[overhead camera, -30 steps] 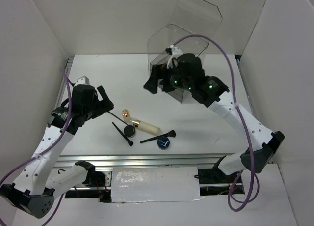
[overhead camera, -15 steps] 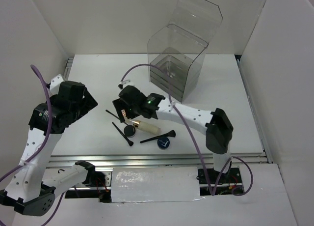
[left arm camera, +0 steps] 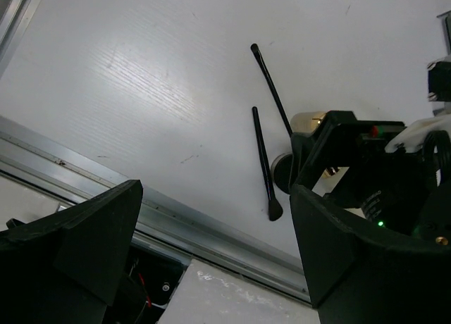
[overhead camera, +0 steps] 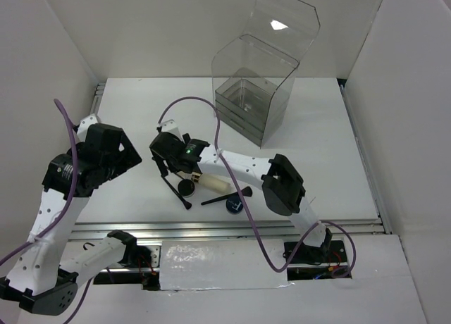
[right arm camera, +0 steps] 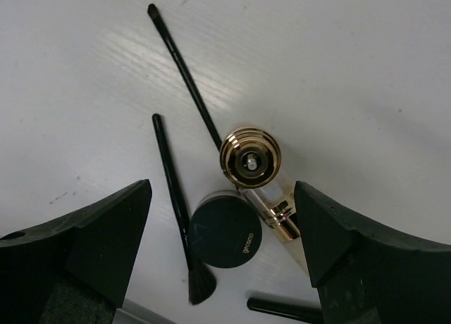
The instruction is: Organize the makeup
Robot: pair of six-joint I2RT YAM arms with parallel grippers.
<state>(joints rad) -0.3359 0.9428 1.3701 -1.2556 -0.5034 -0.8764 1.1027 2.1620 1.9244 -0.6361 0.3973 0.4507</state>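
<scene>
white counter (overhead camera: 317, 162), near edge first: the makeup (overhead camera: 204, 187) lies in a loose cluster, with dark jars (right arm camera: 224, 238), cream tube (overhead camera: 211, 181), brushes (right arm camera: 176, 211) and the upright gold lipstick (right arm camera: 249, 158). a second ago the right gripper (right arm camera: 222, 190) was at the clear box (overhead camera: 257, 91); now it hangs over the lipstick, spread wide and empty, so a pick looks next. the left gripper (left arm camera: 215, 190), also wide and empty, has drawn back toward the left edge. the box stands by the far edge, white walls (overhead camera: 63, 49) around

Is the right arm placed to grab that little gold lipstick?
Probably yes: the right gripper hangs open right above the lipstick, nothing covering it, though a jar and brush crowd it.
</scene>
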